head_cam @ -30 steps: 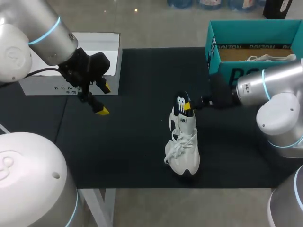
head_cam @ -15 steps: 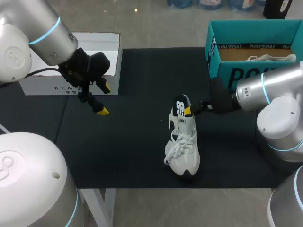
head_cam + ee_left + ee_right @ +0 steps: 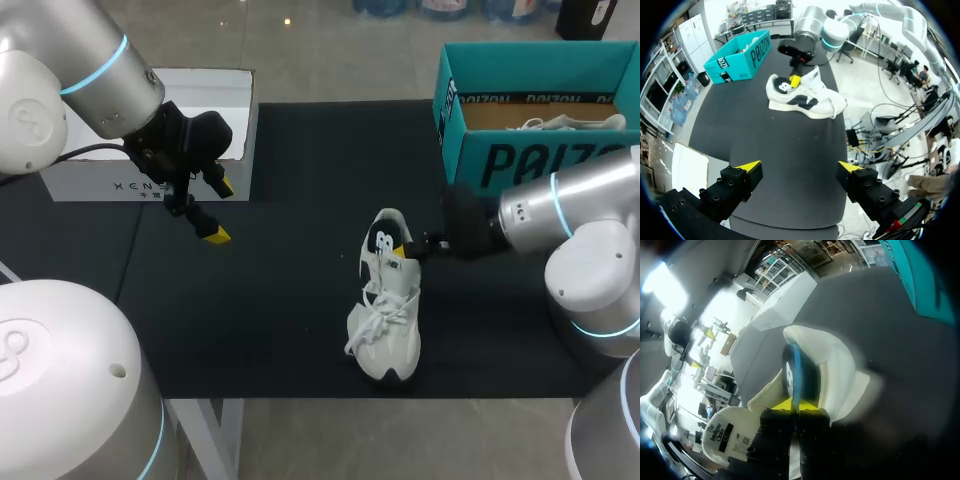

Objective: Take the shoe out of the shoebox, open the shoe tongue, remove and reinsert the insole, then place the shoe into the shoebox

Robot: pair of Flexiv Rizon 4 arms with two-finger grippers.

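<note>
The black mat [image 3: 280, 300] covers the table and gives a flat bed for the work. The teal shoebox [image 3: 500, 160] sits at its far right corner, open upward and near the right arm, likely so the shoe can go back into it with a short carry. A second shoe [image 3: 560, 123] lies inside it. A white box [image 3: 100, 180] stands at the far left edge, behind the left arm and out of the way.

The shoe [image 3: 388, 320] stands upright on its sole in the middle of the mat, toe toward the near edge and heel toward the shoebox, well apart from both boxes. That turns its opening toward the right arm.

The left gripper [image 3: 218, 211] hangs above the mat well to the left of the shoe, fingers spread and holding nothing. It looks parked so as not to crowd the other arm.

The right gripper [image 3: 405, 249] comes in level from the right at the heel, its fingers clamped on the insole [image 3: 381, 238]. The insole is down inside the heel opening, its logo side facing up. A pinch on the thin edge seems the only hold that lets it slide along the shoe's length.
</note>
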